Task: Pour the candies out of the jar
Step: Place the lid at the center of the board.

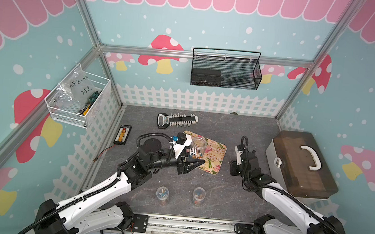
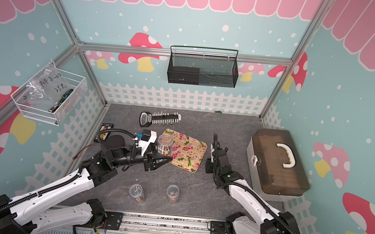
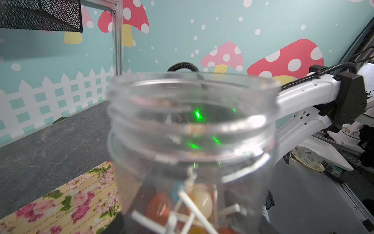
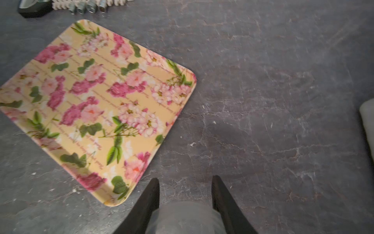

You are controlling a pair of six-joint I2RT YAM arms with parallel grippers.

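A clear plastic jar point(image 1: 199, 146) point(image 2: 164, 142) stands upright and open-mouthed over the left edge of the flowered tray point(image 1: 216, 153) point(image 2: 190, 150). My left gripper point(image 1: 197, 162) point(image 2: 164, 159) is shut on its lower part. The candies point(image 1: 194, 154) point(image 3: 200, 198), round heads on white sticks, lie at the bottom of the jar point(image 3: 192, 125). To the right of the tray point(image 4: 91, 91), my right gripper point(image 1: 233, 168) point(image 4: 185, 178) points down at the table. It is shut on a blurred, clear round lid point(image 4: 185, 216).
Two small clear jars point(image 1: 162, 193) point(image 1: 199, 193) with contents stand near the front edge. A lidded toolbox point(image 1: 301, 163) fills the right side. A socket rack point(image 1: 178, 120) and a black strip point(image 1: 122, 134) lie at the back left. Wire baskets point(image 1: 226, 69) point(image 1: 78, 97) hang on the walls.
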